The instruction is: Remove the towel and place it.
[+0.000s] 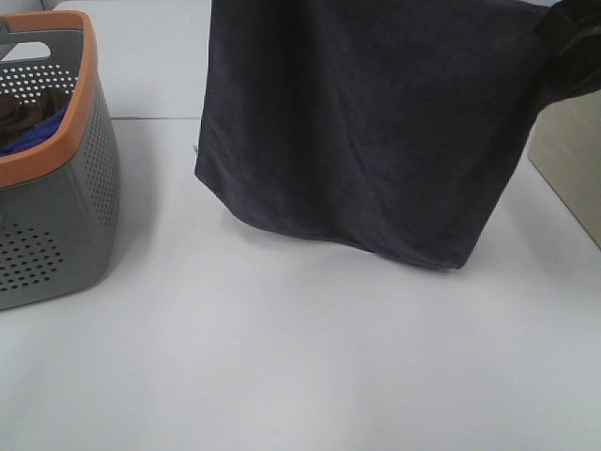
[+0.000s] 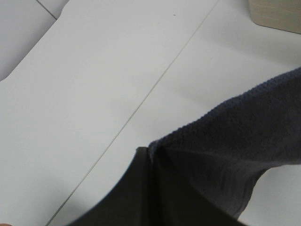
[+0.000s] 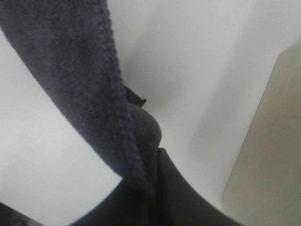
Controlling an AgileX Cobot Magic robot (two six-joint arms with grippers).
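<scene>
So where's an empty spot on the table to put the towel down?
The wide bare stretch of table is free, in front of the hanging towel and right of the gray basket. The basket itself is crowded with other cloths.

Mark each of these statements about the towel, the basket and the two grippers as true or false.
1. The basket has an orange rim. True.
2. The towel hangs spread out over the table. True.
3. The towel lies inside the basket. False: it is held up outside the basket, to its right in the high view.
4. The basket is empty. False: a brown cloth and a blue cloth lie in it.
5. The left gripper is shut on the towel. True.
6. The right gripper is open and empty. False: it is shut on the towel's edge.
</scene>
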